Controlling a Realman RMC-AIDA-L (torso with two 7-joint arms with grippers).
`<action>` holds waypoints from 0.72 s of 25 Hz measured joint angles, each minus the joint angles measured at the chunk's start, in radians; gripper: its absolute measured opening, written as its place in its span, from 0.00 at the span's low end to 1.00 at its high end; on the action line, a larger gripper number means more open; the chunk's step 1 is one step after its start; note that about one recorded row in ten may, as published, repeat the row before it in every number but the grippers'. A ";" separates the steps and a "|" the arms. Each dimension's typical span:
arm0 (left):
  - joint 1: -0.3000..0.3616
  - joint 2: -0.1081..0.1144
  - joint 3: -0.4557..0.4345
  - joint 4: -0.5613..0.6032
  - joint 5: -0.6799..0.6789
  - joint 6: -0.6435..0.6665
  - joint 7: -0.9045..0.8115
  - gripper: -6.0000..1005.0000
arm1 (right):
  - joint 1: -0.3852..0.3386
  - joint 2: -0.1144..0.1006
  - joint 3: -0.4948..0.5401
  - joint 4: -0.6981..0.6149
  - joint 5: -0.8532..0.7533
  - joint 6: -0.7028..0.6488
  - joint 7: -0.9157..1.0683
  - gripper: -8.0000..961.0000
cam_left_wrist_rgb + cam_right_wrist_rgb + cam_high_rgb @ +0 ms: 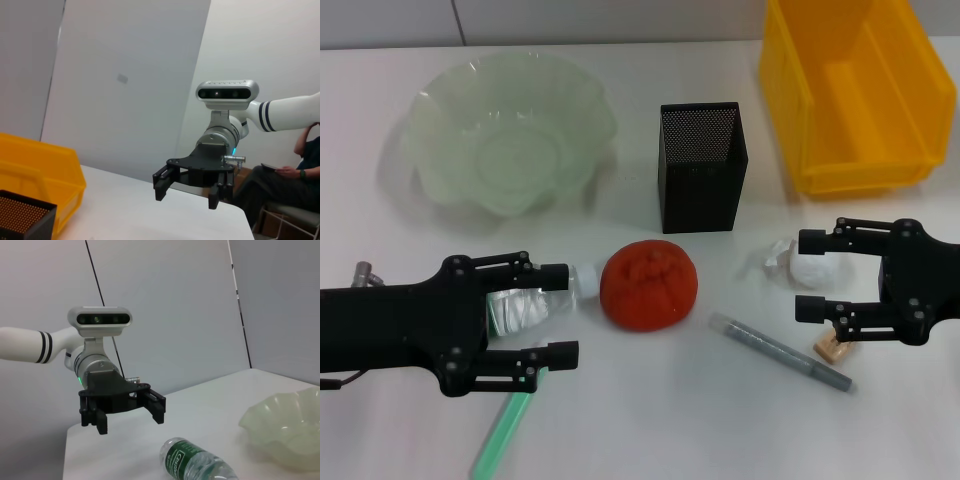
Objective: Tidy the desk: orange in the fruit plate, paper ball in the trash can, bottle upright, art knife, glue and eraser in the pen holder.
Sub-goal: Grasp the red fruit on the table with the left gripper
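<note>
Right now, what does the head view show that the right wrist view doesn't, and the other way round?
Only the head view shows the orange, paper ball, eraser, pen holder, trash can, and the right gripper open well above the paper ball. Only the right wrist view shows the left arm's wrist camera and the walls behind it. Both show the left gripper open above the table, the lying bottle and the fruit plate.
</note>
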 joint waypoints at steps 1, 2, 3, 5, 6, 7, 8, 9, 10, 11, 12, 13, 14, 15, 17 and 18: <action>0.000 0.000 0.000 0.001 0.000 -0.001 0.000 0.78 | 0.000 0.000 0.000 0.000 0.000 0.000 0.000 0.80; -0.001 -0.001 -0.001 0.002 0.000 -0.003 0.000 0.78 | 0.000 0.000 0.001 0.000 0.000 0.000 0.000 0.80; -0.003 -0.001 -0.003 0.002 0.000 -0.004 0.000 0.78 | 0.000 0.000 0.001 0.000 0.000 0.001 -0.001 0.80; -0.010 -0.002 -0.005 -0.002 0.001 -0.004 0.000 0.78 | 0.000 0.000 0.001 0.001 0.000 0.008 -0.002 0.80; -0.010 -0.002 -0.005 -0.002 0.001 -0.004 0.000 0.78 | 0.000 0.000 0.001 0.001 0.000 0.008 -0.002 0.80; -0.011 -0.002 -0.005 -0.003 0.001 -0.004 0.000 0.78 | 0.000 0.000 0.001 0.002 0.000 0.008 -0.002 0.80; -0.012 -0.002 -0.005 -0.003 0.001 -0.004 0.001 0.78 | -0.001 0.000 0.001 0.002 0.000 0.008 -0.002 0.80; -0.012 -0.003 -0.005 -0.003 0.001 -0.005 0.002 0.78 | -0.001 0.000 0.001 0.004 0.000 0.008 -0.003 0.80; -0.013 -0.003 -0.005 -0.003 0.001 -0.006 0.004 0.78 | -0.001 0.000 0.001 0.005 0.000 0.008 -0.003 0.80; -0.014 -0.005 -0.005 -0.003 0.001 -0.008 0.006 0.78 | -0.001 0.000 0.001 0.006 0.000 0.009 -0.003 0.80; -0.015 -0.005 -0.003 -0.003 0.001 -0.010 0.006 0.78 | -0.001 0.000 0.001 0.006 0.000 0.009 -0.003 0.80; -0.018 -0.006 -0.001 -0.003 0.001 -0.014 0.007 0.78 | -0.001 0.001 0.001 0.007 0.000 0.009 -0.004 0.80; -0.022 -0.007 0.001 -0.003 0.002 -0.019 0.007 0.78 | -0.001 0.001 0.001 0.008 0.000 0.009 -0.005 0.80; -0.025 -0.008 0.003 -0.003 0.003 -0.026 0.007 0.78 | -0.002 0.001 0.001 0.009 0.000 0.009 -0.006 0.80; -0.035 -0.014 0.004 -0.004 0.007 -0.041 0.006 0.78 | -0.005 0.002 0.005 0.017 0.000 0.009 -0.016 0.80; -0.040 -0.018 0.005 -0.006 0.012 -0.050 0.006 0.78 | -0.006 0.001 0.008 0.025 0.000 0.009 -0.024 0.80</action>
